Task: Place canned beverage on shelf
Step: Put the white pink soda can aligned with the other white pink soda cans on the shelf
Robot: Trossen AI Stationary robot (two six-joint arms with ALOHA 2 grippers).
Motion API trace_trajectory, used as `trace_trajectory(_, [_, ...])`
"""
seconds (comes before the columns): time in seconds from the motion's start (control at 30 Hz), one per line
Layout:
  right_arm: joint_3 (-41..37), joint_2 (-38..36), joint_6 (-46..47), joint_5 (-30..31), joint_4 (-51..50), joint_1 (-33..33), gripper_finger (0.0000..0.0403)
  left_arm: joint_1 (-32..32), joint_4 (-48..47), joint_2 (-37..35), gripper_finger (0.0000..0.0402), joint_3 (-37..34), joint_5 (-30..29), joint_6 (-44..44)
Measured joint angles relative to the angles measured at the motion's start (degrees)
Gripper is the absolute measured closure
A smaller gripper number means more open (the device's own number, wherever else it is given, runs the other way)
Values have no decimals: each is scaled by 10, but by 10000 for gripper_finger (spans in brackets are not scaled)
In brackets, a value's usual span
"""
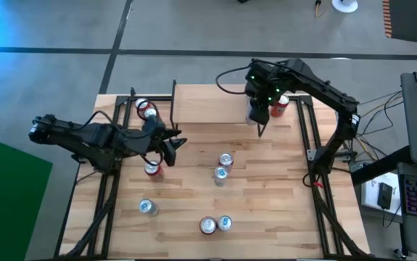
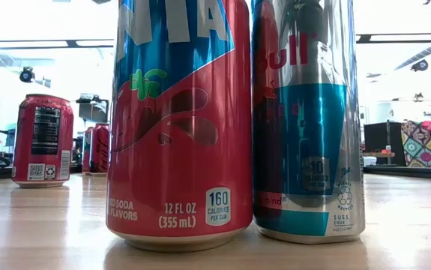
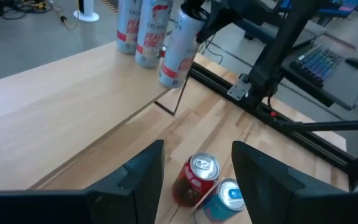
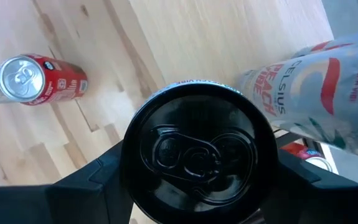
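Your right gripper (image 4: 197, 186) is clamped on a slim white can (image 3: 180, 45), its long axis tilted, base low over the shelf (image 1: 208, 104) edge. The shelf is smooth pale plank; the can is glossy metal. Your left gripper (image 3: 197, 171) stands apart, empty.

The worktop (image 1: 266, 196) was pale slatted wood with a matt finish. The shelf (image 1: 208, 105) on it was smoother light wood, and the cans (image 2: 178, 120) beside it were glossy printed metal.
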Motion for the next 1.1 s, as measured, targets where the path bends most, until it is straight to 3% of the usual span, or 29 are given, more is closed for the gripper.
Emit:
trace_trajectory(0.4, [-1, -8, -11, -3, -1, -50, 156, 0, -17, -3, 229, 0, 2, 2])
trace_trajectory(0.53, [-5, -7, -13, -47, 0, -55, 155, 0, -18, -3, 229, 0, 9, 3])
trace_trajectory(1.1, [-8, -4, -20, -38, 4, -63, 151, 0, -35, -3, 229, 0, 10, -2])
